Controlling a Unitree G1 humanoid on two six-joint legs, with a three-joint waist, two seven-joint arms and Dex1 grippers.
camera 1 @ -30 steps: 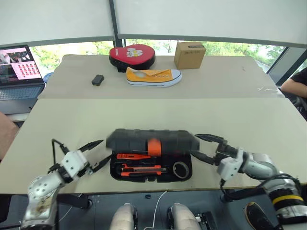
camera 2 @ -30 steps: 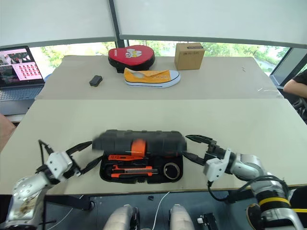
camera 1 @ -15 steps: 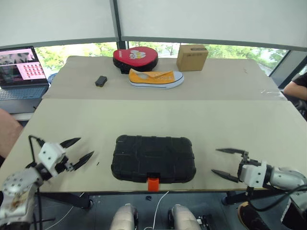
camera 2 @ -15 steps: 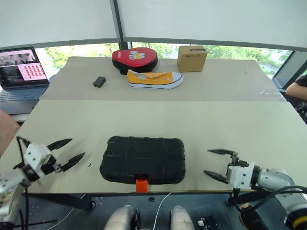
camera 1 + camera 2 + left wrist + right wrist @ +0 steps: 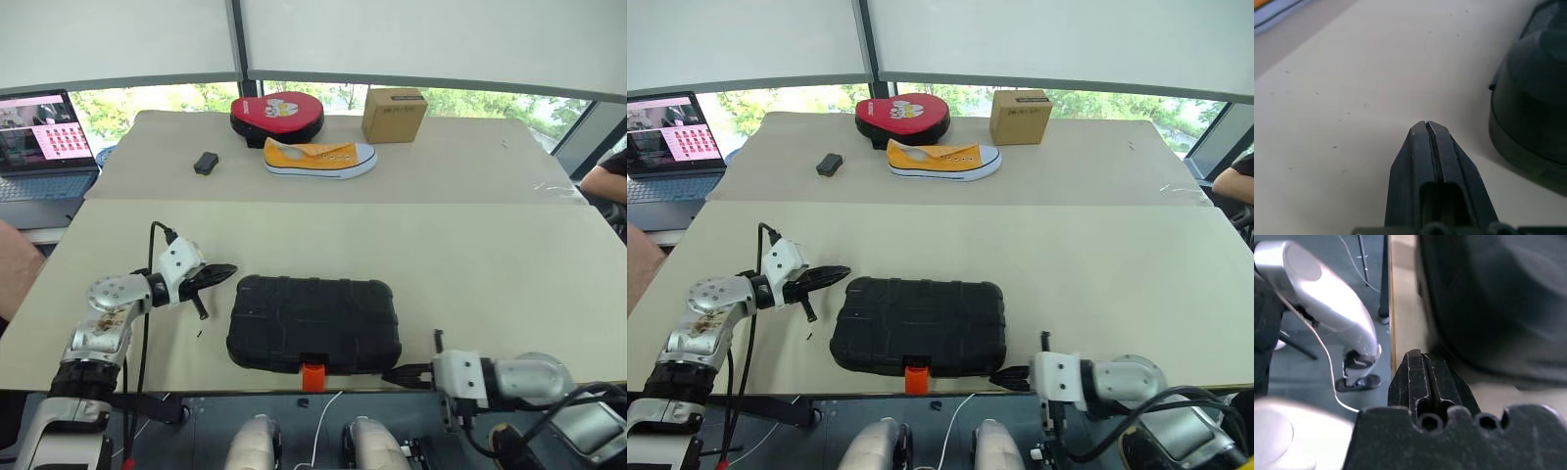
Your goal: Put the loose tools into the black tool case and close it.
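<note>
A: Jaws on the left gripper (image 5: 223,270) are pressed together, empty, beside the black tool case (image 5: 313,323) near the counter's (image 5: 490,264) front edge.

B: Lid's down. The right gripper (image 5: 397,376), likewise clamped empty, sits at the case's front right corner. Next: press the orange latch (image 5: 313,376).

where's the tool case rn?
In the head views the black tool case lies closed at the near edge of the front table, centred, between the left gripper and the right gripper, orange latch facing the robot.
</note>
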